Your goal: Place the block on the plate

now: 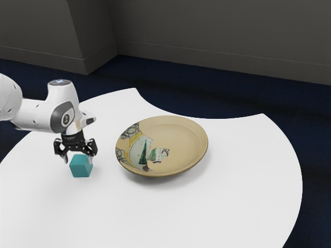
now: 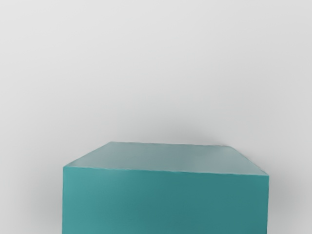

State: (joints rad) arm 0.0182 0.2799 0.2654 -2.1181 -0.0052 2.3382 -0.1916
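Black and two-fingered, the gripper [image 1: 78, 161] hangs low over the table with its fingers spread wide, one to each side of the teal block [image 1: 80, 169] and not closed on it. The block sits on the white table [image 1: 207, 217] right beneath the hand, upright, its top reaching up between the fingertips; in the wrist view it shows a paler, greyish-teal face and a deeper teal one, with soft shading on the tabletop around it. White with dark patches, the arm [image 1: 39, 114] comes in from the exterior view's left. Beyond the block, toward the exterior view's right and well apart from it, lies the round tan plate [image 1: 181, 142] (a painted one, with a dark green triangle and a yellow band at one side). Past the table's curved edge are a dark blue floor [image 1: 232, 103] and a grey wall [image 1: 207, 31].
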